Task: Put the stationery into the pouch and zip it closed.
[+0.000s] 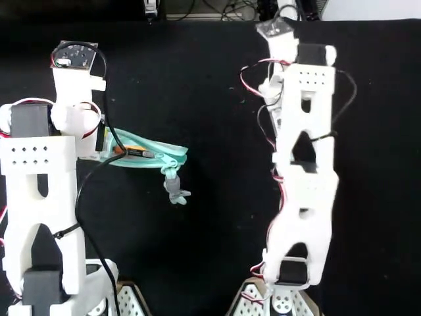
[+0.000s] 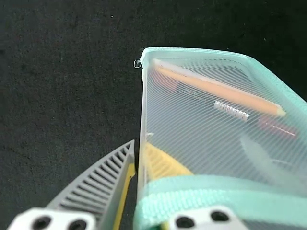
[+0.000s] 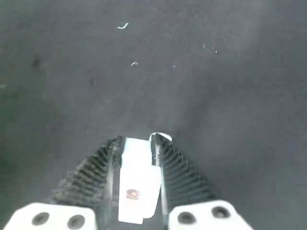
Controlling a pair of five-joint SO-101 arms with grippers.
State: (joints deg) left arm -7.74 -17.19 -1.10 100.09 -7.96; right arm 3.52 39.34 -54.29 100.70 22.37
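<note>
- I take this for a robotics lab bench: the table lies under a matte black cloth point(image 1: 210, 79), as on a test rig.
- On it stand the left white printed-plastic arm point(image 1: 39, 184) and the right white printed-plastic arm point(image 1: 306, 164), with thin red and white servo wires point(image 1: 253, 76) running bare.
- Behind the far edge I see a tangle of dark cables point(image 1: 217, 8).

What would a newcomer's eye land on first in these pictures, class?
Most striking is the translucent teal pouch, clamped at one edge in the left arm's jaws, with an orange pencil showing through its ribbed wall. Next comes the small white block, perhaps an eraser, pinched in the right arm's jaws over the black table.
</note>
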